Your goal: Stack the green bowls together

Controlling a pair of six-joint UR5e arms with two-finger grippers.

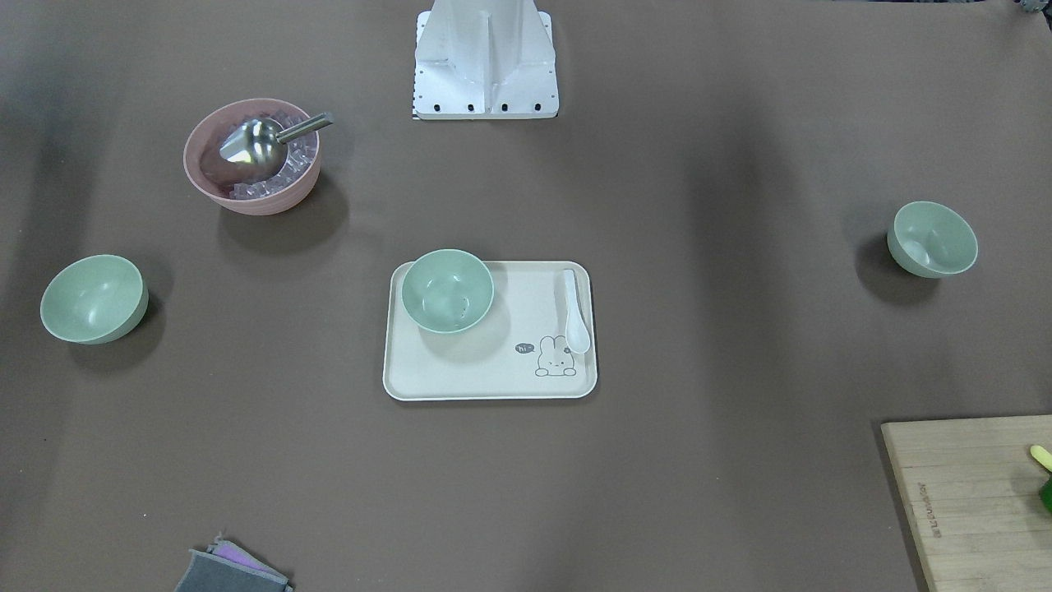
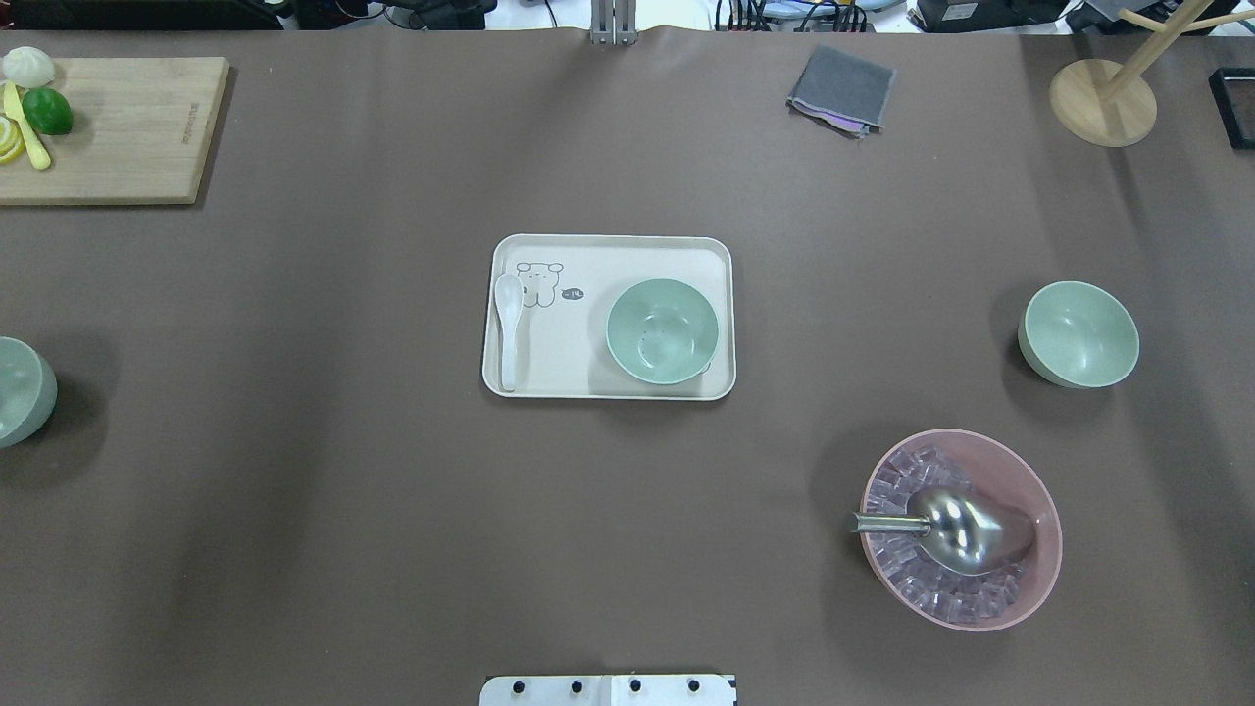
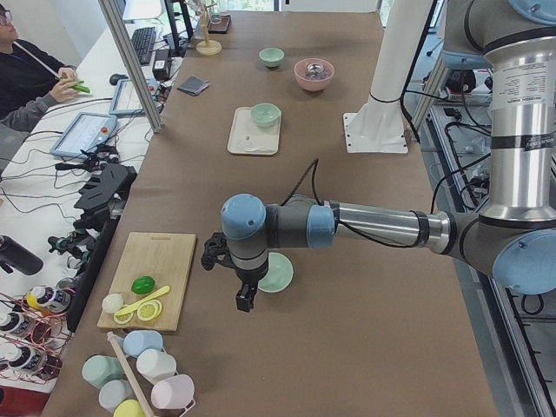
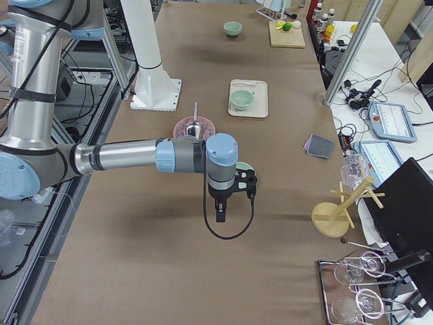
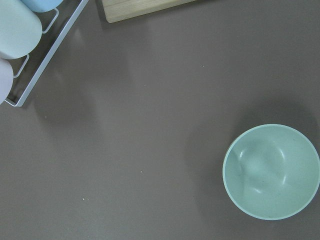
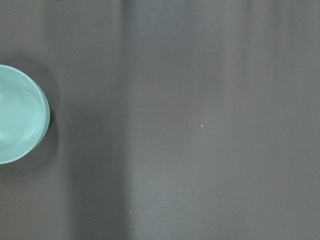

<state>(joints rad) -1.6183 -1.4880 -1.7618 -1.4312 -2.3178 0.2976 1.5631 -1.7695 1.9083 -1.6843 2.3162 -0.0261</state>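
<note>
Three pale green bowls stand apart on the brown table. One sits on the cream tray (image 2: 569, 358) in the middle (image 2: 662, 330) (image 1: 447, 290). One is at my left end (image 1: 933, 238) (image 2: 20, 390) (image 5: 271, 171). One is at my right end (image 2: 1079, 333) (image 1: 92, 298) (image 6: 17, 120). My left gripper (image 3: 244, 300) hangs above the table beside the left bowl (image 3: 278, 271). My right gripper (image 4: 220, 213) hangs beside the right bowl (image 4: 245, 167), which its wrist partly hides. I cannot tell whether either is open or shut.
A pink bowl (image 2: 961, 529) with ice cubes and a metal scoop stands near the right green bowl. A white spoon (image 2: 508, 324) lies on the tray. A cutting board (image 2: 118, 127) with fruit, a grey cloth (image 2: 841, 88) and a wooden stand (image 2: 1103, 98) line the far edge.
</note>
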